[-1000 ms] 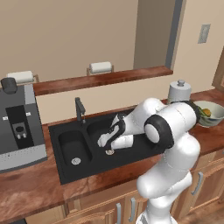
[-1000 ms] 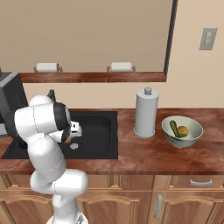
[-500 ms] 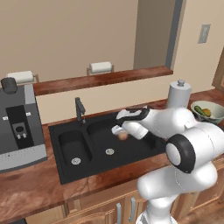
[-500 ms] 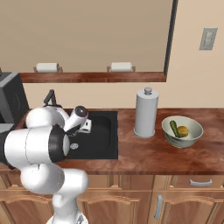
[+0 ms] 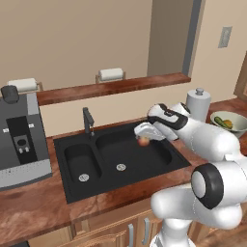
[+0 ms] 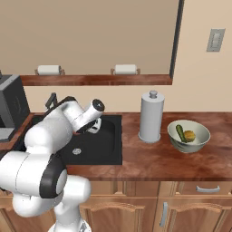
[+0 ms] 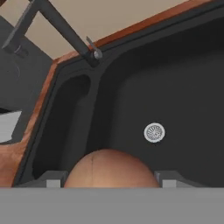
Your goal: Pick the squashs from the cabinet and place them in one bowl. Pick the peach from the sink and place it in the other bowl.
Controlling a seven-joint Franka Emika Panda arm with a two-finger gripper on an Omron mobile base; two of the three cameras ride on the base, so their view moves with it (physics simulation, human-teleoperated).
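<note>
Holding the peach (image 5: pixel 143 141) between its two fingers, the gripper (image 5: pixel 144 137) hangs above the large basin of the black sink (image 5: pixel 159 164), clear of the basin floor. In the hand view the peach (image 7: pixel 109 169) sits at the bottom edge with one finger tip (image 7: pixel 52 180) touching it on each side, so the jaws are clamped on the fruit. Below it the hand view shows the round drain (image 7: pixel 154 132) of the large basin and, further up, the black faucet (image 7: pixel 65 29) near the divider to the smaller basin.

In the right base view the white arm bends over the sink (image 6: pixel 106 147), and the gripper itself is mostly hidden behind the wrist. On the reddish-brown counter (image 6: pixel 154 161) to the right stands the paper towel roll (image 6: pixel 150 117), upright, and just beside it the pale greenish-cream bowl (image 6: pixel 189 136). Inside this bowl lie the dark green squash (image 6: pixel 181 133) and the yellow squash (image 6: pixel 190 135), close to each other. A grey coffee machine (image 5: pixel 21 140) stands on the counter left of the sink. On the wooden ledge (image 5: pixel 111 88) behind the sink rest two small white rolls (image 5: pixel 111 74).
</note>
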